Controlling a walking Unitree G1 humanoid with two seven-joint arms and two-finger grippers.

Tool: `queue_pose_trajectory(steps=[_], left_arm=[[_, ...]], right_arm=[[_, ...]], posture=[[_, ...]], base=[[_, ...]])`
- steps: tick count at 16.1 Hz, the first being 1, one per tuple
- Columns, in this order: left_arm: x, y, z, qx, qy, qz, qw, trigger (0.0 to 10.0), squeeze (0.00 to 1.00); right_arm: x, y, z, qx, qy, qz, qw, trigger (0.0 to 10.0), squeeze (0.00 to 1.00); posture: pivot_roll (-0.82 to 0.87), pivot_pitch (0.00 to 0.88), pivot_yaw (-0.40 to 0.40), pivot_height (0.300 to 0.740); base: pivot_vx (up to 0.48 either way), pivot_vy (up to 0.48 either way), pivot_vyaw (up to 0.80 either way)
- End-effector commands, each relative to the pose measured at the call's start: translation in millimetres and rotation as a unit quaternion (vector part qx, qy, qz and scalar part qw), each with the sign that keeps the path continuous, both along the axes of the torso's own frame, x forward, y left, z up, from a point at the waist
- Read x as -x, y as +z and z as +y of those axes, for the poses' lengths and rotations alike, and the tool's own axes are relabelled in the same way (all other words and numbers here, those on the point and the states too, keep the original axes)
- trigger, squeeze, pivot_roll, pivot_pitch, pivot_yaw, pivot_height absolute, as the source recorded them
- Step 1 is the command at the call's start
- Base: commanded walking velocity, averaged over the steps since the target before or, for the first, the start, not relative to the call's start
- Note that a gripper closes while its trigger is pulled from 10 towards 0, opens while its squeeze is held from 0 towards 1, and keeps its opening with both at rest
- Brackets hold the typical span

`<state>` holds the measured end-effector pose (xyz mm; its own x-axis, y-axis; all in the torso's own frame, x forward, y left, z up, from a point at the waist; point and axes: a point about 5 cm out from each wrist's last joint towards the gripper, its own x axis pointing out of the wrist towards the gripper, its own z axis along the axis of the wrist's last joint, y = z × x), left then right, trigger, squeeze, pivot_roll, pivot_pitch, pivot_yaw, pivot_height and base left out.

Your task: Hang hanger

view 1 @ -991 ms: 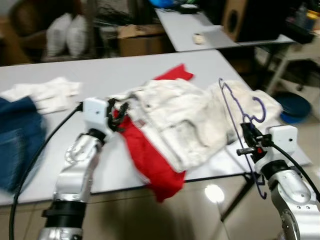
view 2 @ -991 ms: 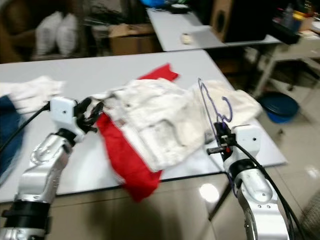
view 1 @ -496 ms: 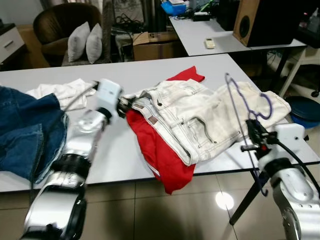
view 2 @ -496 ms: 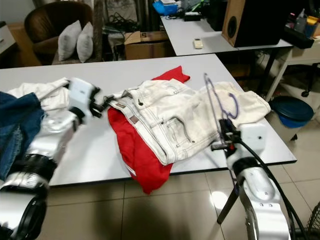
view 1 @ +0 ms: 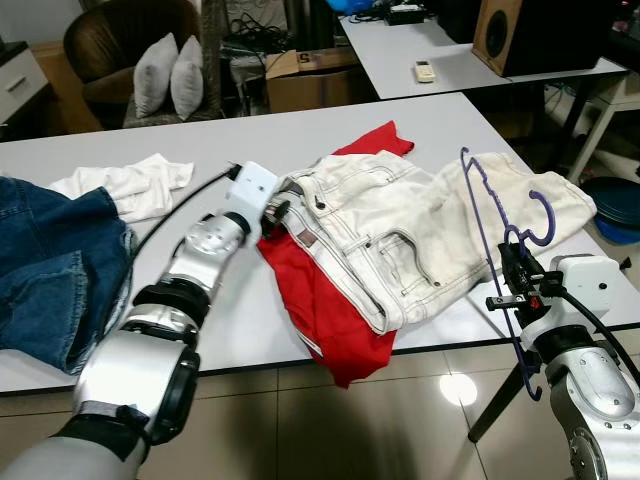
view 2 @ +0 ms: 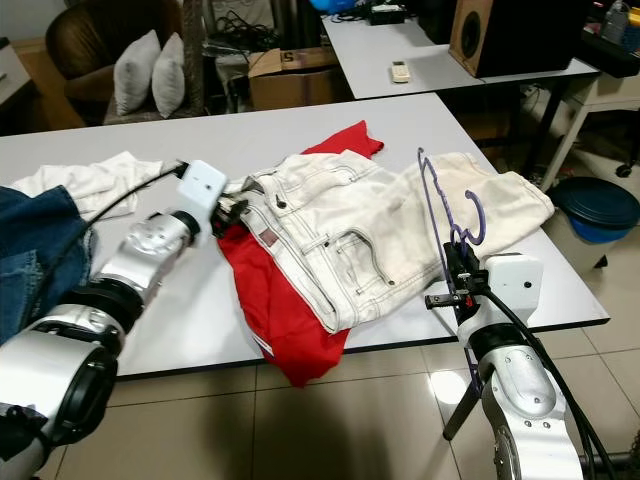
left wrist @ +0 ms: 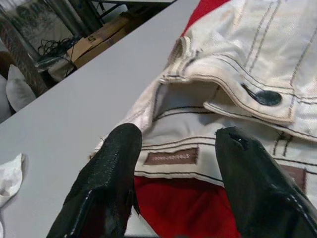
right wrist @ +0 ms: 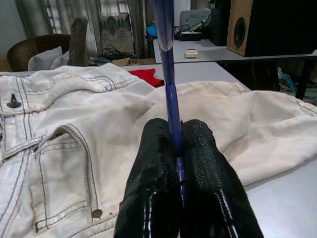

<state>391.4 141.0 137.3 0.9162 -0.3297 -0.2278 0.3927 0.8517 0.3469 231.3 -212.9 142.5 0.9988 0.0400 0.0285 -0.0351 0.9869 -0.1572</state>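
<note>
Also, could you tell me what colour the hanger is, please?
The hanger is blue-purple, clearest in the left eye view.

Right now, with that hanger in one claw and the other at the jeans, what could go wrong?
The left gripper is open at the waistband of the white jeans, which lie on a red garment; it might pinch both. The right gripper clamps just a thin bar of the purple hanger, which could twist or slip.

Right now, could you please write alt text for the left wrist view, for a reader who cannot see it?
The left gripper hangs open over the waistband of white jeans, its two black fingers straddling the brand patch. A red garment shows from under the jeans, all on a grey table.
</note>
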Motion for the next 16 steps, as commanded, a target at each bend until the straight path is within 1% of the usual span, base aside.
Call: queue_pose_trajectory(steps=[1,3,5,6,7,9,10,11,12,13,15,16], left_arm=[[-4.0,8.1,-4.1,-0.011,0.0,-0.014,1.0,10.0,0.0],[-5.9,9.3,-10.9,0.001,0.015,-0.013,1.0,10.0,0.0],[-6.8,10.0,-13.5,-0.006,0.026,-0.018,0.999,10.0,0.0],[-7.2,10.5,-14.7,-0.002,0.029,-0.017,0.999,10.0,0.0],[-8.4,12.1,-15.1,0.003,0.043,-0.019,0.999,10.0,0.0],[-9.2,11.8,-13.4,-0.009,0.061,-0.019,0.998,10.0,0.0],[-9.8,11.9,-9.2,-0.022,0.081,-0.022,0.996,7.4,0.0],[-10.1,11.9,-6.5,-0.022,0.09,-0.022,0.995,4.0,0.0],[-10.5,12.2,1.2,-0.03,0.111,-0.025,0.993,1.9,0.0],[-10.5,12.0,7.3,-0.022,0.127,-0.022,0.991,0.0,0.0],[-10.3,11.2,12.6,0.0,0.143,-0.014,0.99,0.0,0.0],[-9.0,7.2,14.9,0.024,0.147,0.006,0.989,0.0,0.0]], right_arm=[[0.6,4.6,1.3,0.001,-0.003,-0.007,1.0,10.0,0.0],[5.2,8.5,0.6,0.004,-0.008,-0.01,1.0,10.0,0.0],[14.1,12.9,-0.6,0.008,-0.016,-0.014,1.0,10.0,0.0],[18.5,14.5,-0.7,0.009,-0.019,-0.014,1.0,10.0,0.0],[26.0,16.3,1.1,0.009,-0.022,-0.012,1.0,10.0,0.0],[34.8,17.4,3.2,0.015,-0.02,-0.004,1.0,10.0,0.0],[41.8,18.2,4.5,0.018,-0.021,0.002,1.0,10.0,0.0],[45.0,18.5,5.0,0.02,-0.022,0.005,1.0,10.0,0.0],[52.8,19.6,5.1,0.023,-0.027,0.013,0.999,10.0,0.0],[58.2,20.5,4.2,0.024,-0.034,0.016,0.999,10.0,0.0],[60.7,21.0,3.5,0.022,-0.042,0.017,0.999,10.0,0.0],[60.2,20.1,5.0,0.02,-0.044,0.019,0.999,10.0,0.0]], posture=[[-0.26,0.003,0.154,0.74],[-0.29,0.025,0.165,0.74],[-0.33,0.044,0.17,0.74],[-0.35,0.057,0.171,0.74],[-0.38,0.082,0.171,0.74],[-0.42,0.106,0.171,0.74],[-0.44,0.126,0.172,0.74],[-0.45,0.129,0.172,0.74],[-0.47,0.147,0.184,0.74],[-0.47,0.153,0.193,0.74],[-0.47,0.154,0.199,0.74],[-0.46,0.151,0.198,0.74]], base=[[0.0,0.0,0.0],[0.0,0.0,0.0],[0.0,0.0,0.0],[0.0,0.0,0.0],[0.0,0.0,0.0],[0.0,0.0,0.0],[0.0,0.0,0.0],[0.0,0.0,0.0],[0.0,0.0,0.0],[0.0,0.0,0.0],[0.0,0.0,0.0],[0.0,0.0,0.0]])
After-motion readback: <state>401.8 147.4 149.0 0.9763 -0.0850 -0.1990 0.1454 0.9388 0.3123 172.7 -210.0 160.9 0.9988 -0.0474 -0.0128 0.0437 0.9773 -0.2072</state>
